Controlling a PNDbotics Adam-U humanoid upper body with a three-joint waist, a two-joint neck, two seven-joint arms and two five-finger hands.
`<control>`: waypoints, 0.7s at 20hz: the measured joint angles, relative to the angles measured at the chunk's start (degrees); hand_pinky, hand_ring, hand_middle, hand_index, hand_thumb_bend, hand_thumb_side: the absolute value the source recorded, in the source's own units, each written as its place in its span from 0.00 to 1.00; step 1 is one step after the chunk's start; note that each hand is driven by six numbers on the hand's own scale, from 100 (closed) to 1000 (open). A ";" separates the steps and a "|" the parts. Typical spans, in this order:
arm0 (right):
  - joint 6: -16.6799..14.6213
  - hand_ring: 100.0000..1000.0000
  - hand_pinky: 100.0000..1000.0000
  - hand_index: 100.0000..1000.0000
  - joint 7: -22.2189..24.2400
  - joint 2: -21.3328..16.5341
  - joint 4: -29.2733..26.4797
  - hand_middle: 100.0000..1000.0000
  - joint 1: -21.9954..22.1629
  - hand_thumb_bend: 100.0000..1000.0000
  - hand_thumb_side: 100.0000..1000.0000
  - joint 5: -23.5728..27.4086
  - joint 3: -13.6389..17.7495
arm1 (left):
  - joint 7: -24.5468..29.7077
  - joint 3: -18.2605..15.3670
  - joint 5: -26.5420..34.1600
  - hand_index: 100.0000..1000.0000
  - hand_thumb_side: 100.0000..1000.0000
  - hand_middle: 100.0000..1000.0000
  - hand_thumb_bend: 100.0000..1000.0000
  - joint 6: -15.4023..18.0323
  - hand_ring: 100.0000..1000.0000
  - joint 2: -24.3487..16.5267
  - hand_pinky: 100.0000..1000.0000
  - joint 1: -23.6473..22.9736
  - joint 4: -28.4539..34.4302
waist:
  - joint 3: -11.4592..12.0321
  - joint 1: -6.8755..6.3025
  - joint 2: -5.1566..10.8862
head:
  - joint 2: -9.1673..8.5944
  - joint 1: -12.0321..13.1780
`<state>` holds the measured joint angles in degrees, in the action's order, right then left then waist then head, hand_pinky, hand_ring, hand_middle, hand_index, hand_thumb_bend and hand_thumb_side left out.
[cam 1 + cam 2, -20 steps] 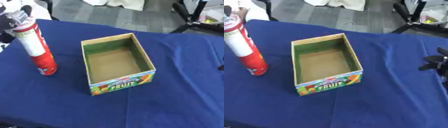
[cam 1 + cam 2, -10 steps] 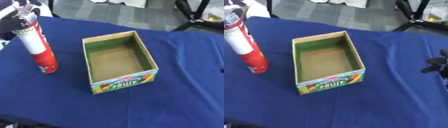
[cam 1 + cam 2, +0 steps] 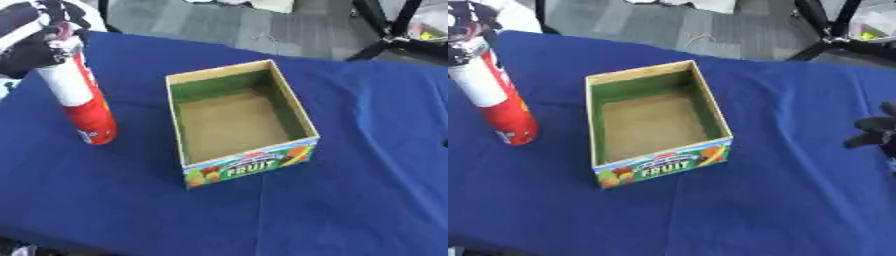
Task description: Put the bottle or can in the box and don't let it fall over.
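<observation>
Blue cloth [image 3: 367, 150], cardboard box [image 3: 238, 120], cylindrical can [image 3: 80, 100]

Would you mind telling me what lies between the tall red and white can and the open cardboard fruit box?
Only bare blue tablecloth separates the red and white can from the cardboard fruit box, seen in both eye views.

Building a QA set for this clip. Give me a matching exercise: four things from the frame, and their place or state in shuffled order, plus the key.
Things:
1. can
2. box
3. left hand
4. right hand

Place or state:
A. shows at the right edge of the right eye view, holding nothing
B. closed round the top of the can
C. stands upright on the blue cloth, left of the box
D. open at the top, nothing inside

Pairs: 1-C, 2-D, 3-B, 4-A
</observation>
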<state>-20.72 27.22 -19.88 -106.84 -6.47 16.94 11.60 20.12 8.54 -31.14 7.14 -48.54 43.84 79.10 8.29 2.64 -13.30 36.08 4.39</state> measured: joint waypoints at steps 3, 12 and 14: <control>-0.01 0.62 1.00 0.94 -0.03 0.01 0.00 0.70 0.00 0.00 0.64 -0.01 0.01 | 0.66 0.00 -0.87 0.80 0.87 0.81 0.13 0.07 0.78 -0.01 0.62 0.10 0.00 | -0.04 -0.02 -0.06 | 0.00 0.04; 0.00 0.61 1.00 0.93 -0.10 0.13 0.00 0.70 -0.01 0.00 0.63 -0.01 0.01 | 5.49 0.02 -6.14 0.82 0.84 0.84 0.27 1.38 0.66 -0.16 0.34 0.65 0.28 | -0.07 -0.19 -0.16 | 0.00 0.25; -0.02 0.61 1.00 0.93 -0.13 0.23 0.00 0.70 -0.01 0.00 0.63 -0.01 0.01 | 6.26 0.02 -7.29 0.83 0.84 0.85 0.30 1.44 0.64 -0.26 0.30 0.77 0.40 | -0.08 -0.21 -0.16 | 0.01 0.30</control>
<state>-20.74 27.09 -19.65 -106.84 -6.48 16.93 11.61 26.38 8.56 -38.43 8.58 -48.80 44.61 79.50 8.21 2.43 -13.45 36.09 4.70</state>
